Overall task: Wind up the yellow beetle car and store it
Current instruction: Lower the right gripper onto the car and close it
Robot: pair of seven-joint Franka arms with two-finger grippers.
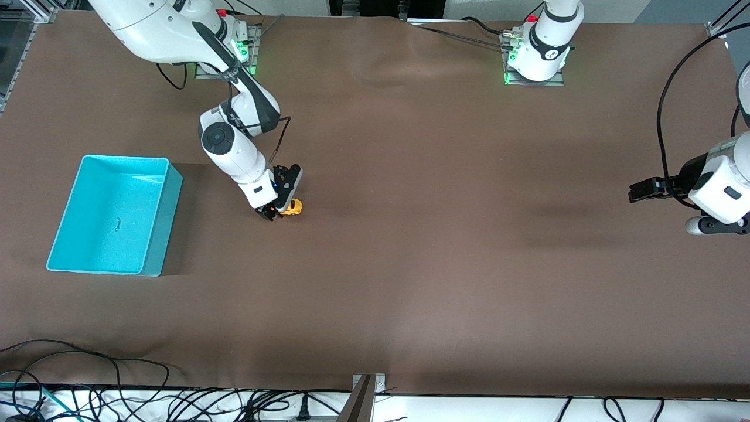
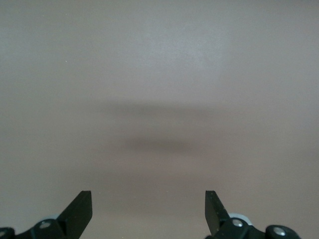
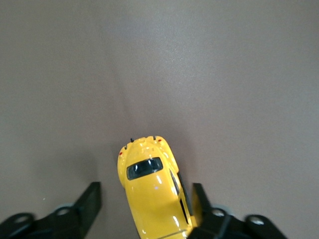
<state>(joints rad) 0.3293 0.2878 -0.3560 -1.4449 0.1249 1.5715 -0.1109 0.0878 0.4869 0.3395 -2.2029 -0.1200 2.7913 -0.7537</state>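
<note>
The yellow beetle car stands on the brown table, a short way from the cyan bin toward the left arm's end. My right gripper is down at the car and straddles its body. It is open: one finger is against the car's side, while the other finger stands off with a gap of bare table. My left gripper waits open over bare table at the left arm's end, with nothing between its fingers.
The cyan bin holds nothing but a small dark speck on its floor. Cables lie along the table edge nearest the front camera, with a metal bracket at its middle.
</note>
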